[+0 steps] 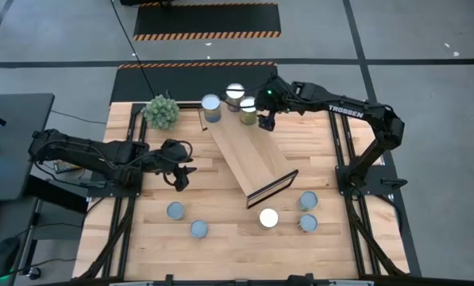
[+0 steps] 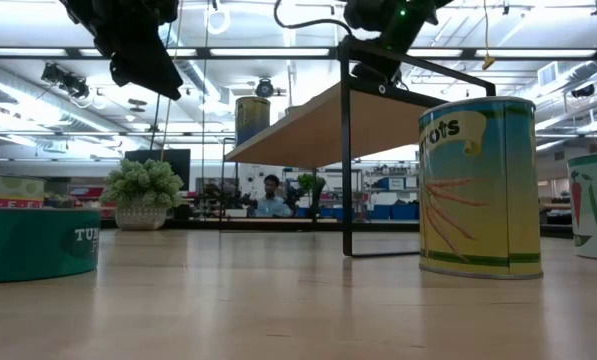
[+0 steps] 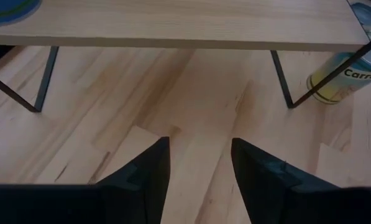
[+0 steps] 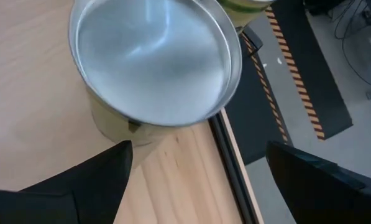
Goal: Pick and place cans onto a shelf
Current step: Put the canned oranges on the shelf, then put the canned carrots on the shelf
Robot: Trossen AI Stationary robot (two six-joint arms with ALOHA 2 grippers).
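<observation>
Nearest the lens, in the right wrist view, a silver-topped can (image 4: 153, 59) stands upright on the far end of the shelf (image 1: 248, 155), just ahead of the right gripper (image 4: 197, 163), whose two dark fingers are spread wide to either side of it and touch nothing. The can's long axis is vertical, its round top facing up, and it sits close to the shelf's edge; a second can's yellow-green side (image 4: 247, 7) shows just beyond it. From above, this right gripper (image 1: 267, 111) hovers just beside that same can (image 1: 248, 110), with two more cans (image 1: 211, 107) (image 1: 235, 92) farther out from the claw along the shelf's far end. The left gripper (image 1: 175, 171) hangs high over the bare tabletop (image 1: 221, 238), fingers parted and empty, facing the shelf's long side. The five cans left on the table lie toward the near edge: two (image 1: 175, 210) (image 1: 198, 229) are close to the left claw, while three (image 1: 268, 218) (image 1: 308, 200) (image 1: 308, 223) lie past the shelf's dark-framed end, well apart from either claw. Judging by this, the left arm is nearer the next pick, the closest can sitting just behind and well below its fingertips, upright.
</observation>
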